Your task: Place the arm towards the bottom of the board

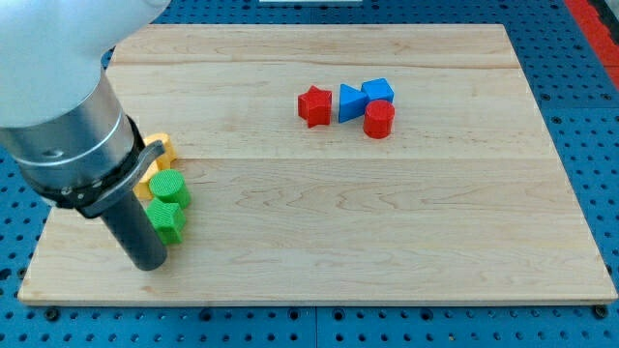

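Tip (148, 264): stiff rod, low at the worktop's (387, 242) left, beside green blocks (167, 205). No hand for you to grip with; blocks need no handling.

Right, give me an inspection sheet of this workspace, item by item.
Surface: wooden board on a blue perforated base.
Job's things: my tip sits near the view's bottom-left edge of the board, just left of the green blocks.
Clutter: green cylinder and green star one behind the other on the board beside the rod; yellow blocks partly hidden behind the arm, shapes unclear. Near the view's top: red star, blue triangle, blue cube, red cylinder, bunched together.
Grippers: none; rod only.
Cables: nothing seen.
Surroundings: red strip at the view's top right.
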Robot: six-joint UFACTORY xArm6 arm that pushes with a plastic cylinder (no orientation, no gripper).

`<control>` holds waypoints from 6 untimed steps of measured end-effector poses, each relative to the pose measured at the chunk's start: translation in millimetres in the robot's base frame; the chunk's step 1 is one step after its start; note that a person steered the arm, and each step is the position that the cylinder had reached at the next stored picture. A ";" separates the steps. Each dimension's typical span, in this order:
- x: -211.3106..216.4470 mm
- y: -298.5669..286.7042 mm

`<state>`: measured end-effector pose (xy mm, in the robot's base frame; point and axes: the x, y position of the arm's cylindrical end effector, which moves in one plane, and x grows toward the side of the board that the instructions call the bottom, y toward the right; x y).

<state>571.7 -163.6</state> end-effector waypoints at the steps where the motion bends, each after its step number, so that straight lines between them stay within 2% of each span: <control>1: -33.2 8.3; 2: -45.7 11.4; 3: -29.7 24.9; 4: 10.6 80.5; 5: 18.5 107.6; 6: 18.5 110.5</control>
